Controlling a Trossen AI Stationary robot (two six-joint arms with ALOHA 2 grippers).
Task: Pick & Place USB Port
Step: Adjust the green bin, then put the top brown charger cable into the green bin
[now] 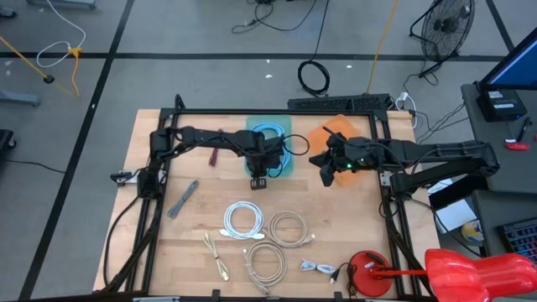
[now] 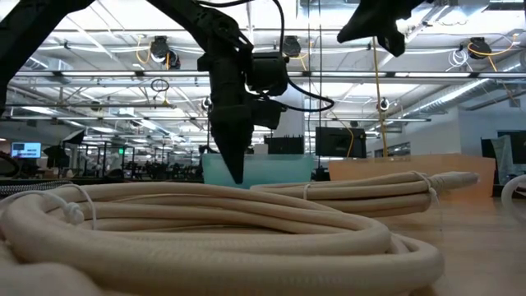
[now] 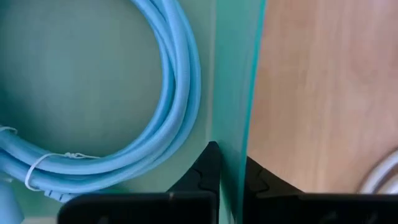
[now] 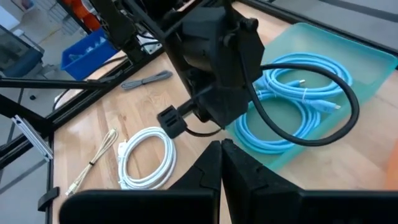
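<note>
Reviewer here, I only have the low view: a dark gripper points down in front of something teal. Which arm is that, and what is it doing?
Observer: That is the left gripper. Its wrist view shows the fingers shut on the near wall of the teal tray.
Reviewer: Anything inside the tray?
Observer: Coiled light-blue cables, seen from above; none is in the gripper.
Reviewer: And the dark shape at my upper right?
Observer: The right gripper, shut and empty, raised over the table beside the tray.
Reviewer: The thick cream coil filling my foreground?
Observer: One of the beige cable coils lying near the table's front edge.
</note>
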